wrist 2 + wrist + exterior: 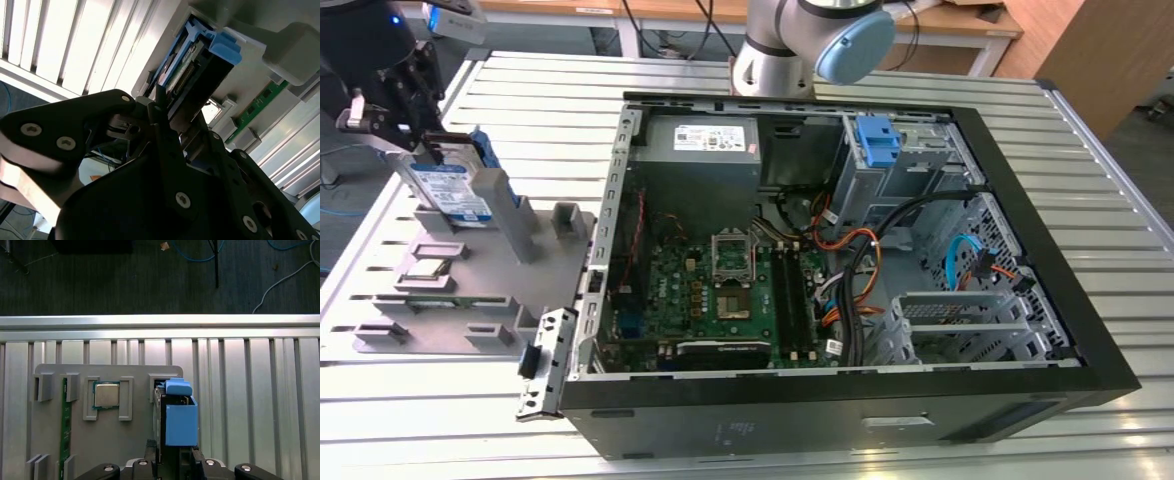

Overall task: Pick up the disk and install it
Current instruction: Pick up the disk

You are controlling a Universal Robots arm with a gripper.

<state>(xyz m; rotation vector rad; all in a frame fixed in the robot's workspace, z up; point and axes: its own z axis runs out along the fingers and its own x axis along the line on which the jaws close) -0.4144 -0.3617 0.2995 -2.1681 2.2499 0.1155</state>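
Note:
The disk (454,190) is a silver drive with a blue-and-white label and blue rails, standing on edge in the grey holder tray (494,290) at the exterior view's left. My gripper (430,148) comes down on its upper end, with the black fingers (151,452) pressed against both of its flat sides. In the first wrist view the disk (181,425) shows its blue rail between the fingers of the gripper (172,456). The second wrist view has the disk (200,75) close up, running into the gripper (187,130). The disk's lower end sits at the holder's slot.
An open computer case (854,400) lies on the slatted metal table (1067,440), with a grey power-supply box (707,140) and a light-blue bracket (878,140) inside. The holder tray also carries a processor chip (106,395) and a green memory stick (64,430).

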